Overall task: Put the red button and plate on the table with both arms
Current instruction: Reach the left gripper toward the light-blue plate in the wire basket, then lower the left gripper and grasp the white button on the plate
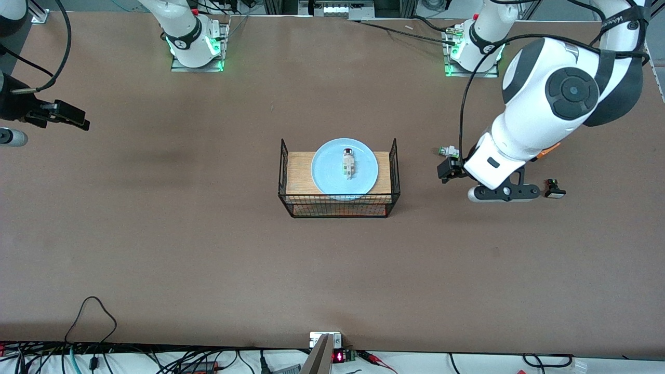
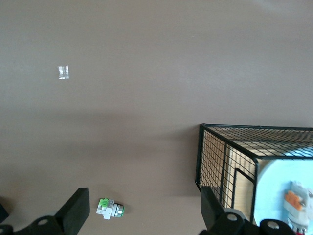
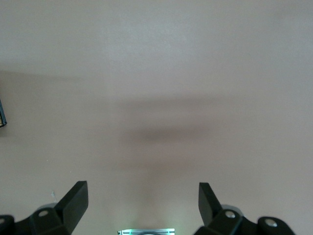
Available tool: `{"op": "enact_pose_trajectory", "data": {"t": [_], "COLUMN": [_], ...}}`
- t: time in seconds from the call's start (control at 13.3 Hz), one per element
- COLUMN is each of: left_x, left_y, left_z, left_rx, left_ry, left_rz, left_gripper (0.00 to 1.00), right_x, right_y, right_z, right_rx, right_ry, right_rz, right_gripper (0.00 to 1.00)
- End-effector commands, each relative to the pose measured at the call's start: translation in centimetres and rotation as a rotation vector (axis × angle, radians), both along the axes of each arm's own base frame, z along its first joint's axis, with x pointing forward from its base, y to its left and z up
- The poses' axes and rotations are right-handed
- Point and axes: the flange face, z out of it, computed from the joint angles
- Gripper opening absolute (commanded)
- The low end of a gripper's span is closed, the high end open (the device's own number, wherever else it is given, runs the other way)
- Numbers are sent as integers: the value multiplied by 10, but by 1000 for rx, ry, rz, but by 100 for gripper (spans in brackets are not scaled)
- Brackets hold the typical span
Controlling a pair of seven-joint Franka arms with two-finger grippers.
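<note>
Hardly any readable text. Left arm – a printed word runs down its upper white link near the top edge, too small to make out. Small box at the table edge nearest the front cam – lit red display, a symbol or digit, can't read it. No labels legible elsewhere.

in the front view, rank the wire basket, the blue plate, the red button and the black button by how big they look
Largest to smallest in the front view:
1. wire basket
2. plate, resting on the basket's wooden bottom
3. red button, lying on the plate
4. black button, on the table near the left gripper; only slightly smaller-looking than the red one, so this order is unsure.
</note>
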Motion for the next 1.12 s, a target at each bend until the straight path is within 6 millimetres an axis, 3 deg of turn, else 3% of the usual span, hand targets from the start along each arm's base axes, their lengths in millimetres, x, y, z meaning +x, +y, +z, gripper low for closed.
{"op": "enact_pose_trajectory", "data": {"t": [0.0, 0.38, 0.53, 0.9, 1.05], "left_x": [-5, -31, -35, -78, -70], "left_y": [-33, -109, -135, -211, -224], "left_z": [-8, -11, -24, -67, -73], "left_rx": [19, 14, 14, 67, 39], "left_ry": [-5, 1, 16, 60, 50], "left_rz": [41, 64, 53, 17, 20], "left_gripper": [100, 100, 100, 100, 100], "right_x": [4, 4, 11, 19, 20], "right_y": [-7, -6, -7, -13, -11], "right_z": [6, 6, -7, -19, -20], "right_rx": [10, 8, 11, 4, 6], "right_ry": [-10, -9, 9, 5, 8], "right_rz": [0, -5, -13, -16, -12], "right_gripper": [100, 100, 100, 100, 100]}}
